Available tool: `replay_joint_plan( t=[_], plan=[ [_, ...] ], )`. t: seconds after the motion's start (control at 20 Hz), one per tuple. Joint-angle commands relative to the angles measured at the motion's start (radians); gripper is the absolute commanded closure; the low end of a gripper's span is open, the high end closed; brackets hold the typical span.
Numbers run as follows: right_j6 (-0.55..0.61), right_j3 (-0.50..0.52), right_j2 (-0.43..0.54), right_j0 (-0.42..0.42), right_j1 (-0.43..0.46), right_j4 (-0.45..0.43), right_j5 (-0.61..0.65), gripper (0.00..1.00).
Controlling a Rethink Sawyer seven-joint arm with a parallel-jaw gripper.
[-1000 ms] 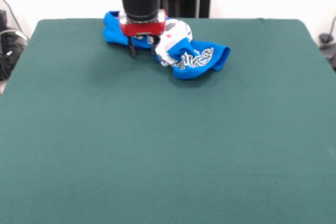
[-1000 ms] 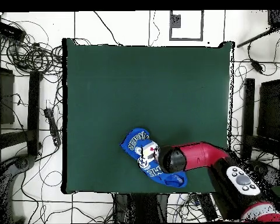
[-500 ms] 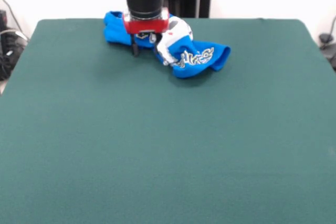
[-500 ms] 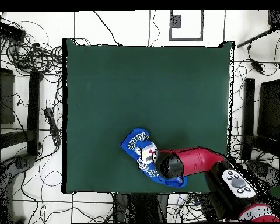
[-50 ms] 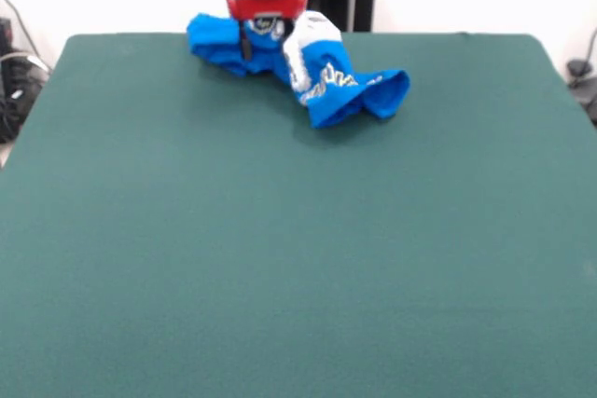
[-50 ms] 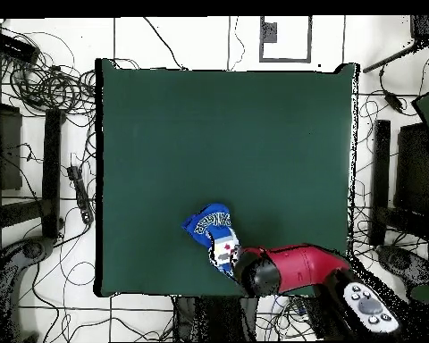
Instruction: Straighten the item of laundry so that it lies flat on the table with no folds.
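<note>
The shirt (image 5: 303, 67) lies bunched in a twisted roll hard by the far rim of the table (image 5: 280, 258), slightly left of middle in the front view. Its nearest part is a blue lobe with white letters, reaching out to the right. Behind that comes a white printed hump, and farthest back a blue lump at the left, just under the gripper (image 5: 264, 33). The gripper hangs at the cloth's far end, touching or in it; whether it is spread or pinching the cloth I cannot tell.

Judging from this, the step in hand is drawing one end of the shirt out so the roll unwinds. To do it well, the pull should be low and steady, so the free lobe drags flat on the felt instead of lifting and folding again.

As for room, the near part of the table is bare and wide, the best way to spread. In the overhead view the shirt (image 6: 215, 238) sits close to the edge by the arm (image 6: 294, 271), so pulling further that way risks cloth hanging off.
</note>
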Motion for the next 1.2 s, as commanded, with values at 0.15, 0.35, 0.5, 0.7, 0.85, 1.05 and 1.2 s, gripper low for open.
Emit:
replay_joint_plan(
  t=[0.15, 0.35, 0.5, 0.7, 0.85, 1.05, 1.2],
  plan=[
    [0.046, 0.146, 0.051, 0.01, -0.121, 0.08, 0.048, 0.0],
    [0.042, 0.141, 0.053, 0.017, -0.123, 0.09, 0.057, 0.0],
    [0.05, 0.161, 0.05, 0.03, -0.14, 0.101, 0.058, 0.0],
    [0.121, 0.193, 0.015, 0.087, -0.132, 0.1, 0.003, 0.0],
    [0.18, 0.2, -0.021, 0.143, -0.106, 0.095, -0.049, 0.0],
    [0.255, 0.196, -0.097, 0.236, -0.04, 0.084, -0.146, 0.0],
    [0.303, 0.201, -0.169, 0.309, 0.021, 0.09, -0.246, 0.0]
  ],
)
